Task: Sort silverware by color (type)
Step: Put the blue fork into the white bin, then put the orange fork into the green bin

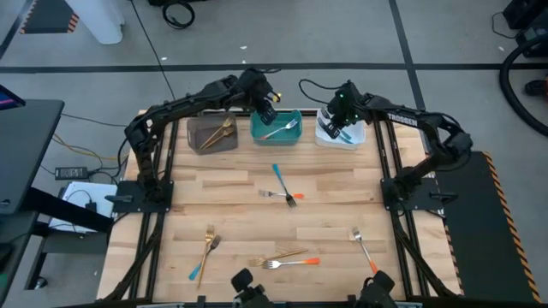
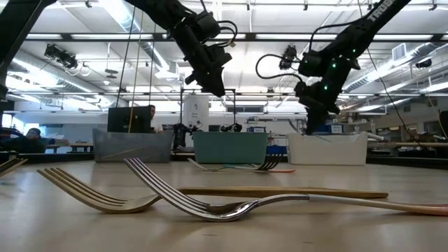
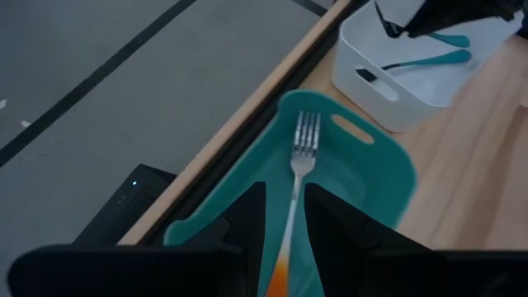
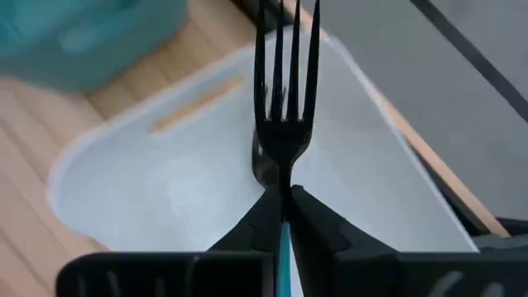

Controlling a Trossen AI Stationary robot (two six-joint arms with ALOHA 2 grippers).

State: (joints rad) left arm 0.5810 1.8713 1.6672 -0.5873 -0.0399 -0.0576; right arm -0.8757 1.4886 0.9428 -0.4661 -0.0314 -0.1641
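My right gripper (image 4: 285,202) is shut on a teal-handled fork (image 4: 285,91) above the white bin (image 1: 341,135). That bin holds one more teal-handled utensil (image 3: 429,59). My left gripper (image 3: 285,223) hangs open over the teal bin (image 1: 276,127). An orange-handled fork (image 3: 301,157) lies flat on that bin's floor, in line with the gap between the fingers. The brown bin (image 1: 212,133) holds gold forks. More silverware lies loose on the table: a crossed pair (image 1: 284,190), a gold fork (image 1: 210,241), and forks near the front (image 1: 287,259). My right gripper pinches the fork's neck (image 4: 285,177), just behind the tines, between its two fingertips. The fingers lie along the fork and slant down from above. The tines stick out past the fingertips, and the teal handle (image 4: 285,247) runs back between the fingers. The fork hangs clear over the white bin.
The three bins stand in a row at the table's far edge, brown left, teal middle, white right. An orange-handled fork (image 1: 364,250) lies at the front right. In the low view, gold and silver forks (image 2: 210,203) fill the foreground. The middle of the wooden table (image 1: 342,192) has free room.
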